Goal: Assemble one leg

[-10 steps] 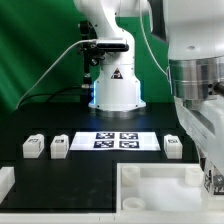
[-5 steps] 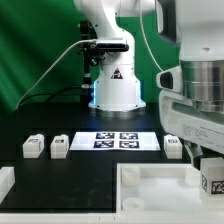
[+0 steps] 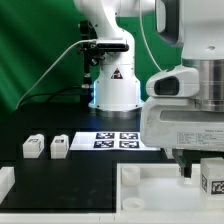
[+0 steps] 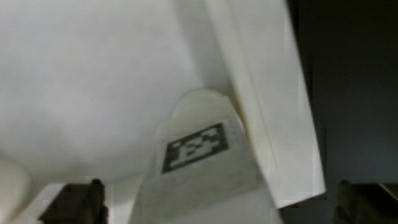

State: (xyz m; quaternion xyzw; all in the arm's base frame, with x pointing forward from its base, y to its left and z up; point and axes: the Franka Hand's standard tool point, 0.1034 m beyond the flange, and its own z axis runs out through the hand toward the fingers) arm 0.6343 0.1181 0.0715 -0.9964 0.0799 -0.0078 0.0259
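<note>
My gripper fills the exterior view's right and hangs over the near right corner of the large flat white panel. It is open around a leg, a small white post with a black-and-white tag that shows just below the hand. In the wrist view the leg runs between the two dark fingers, with my gripper around it and the white panel behind. Two more legs stand on the black table at the exterior view's left.
The marker board lies in the middle of the table, partly hidden by my hand. The robot base stands behind it. A white block sits at the near left edge.
My gripper has moved toward the exterior view's left. It now hides the leg that stood right of the marker board.
</note>
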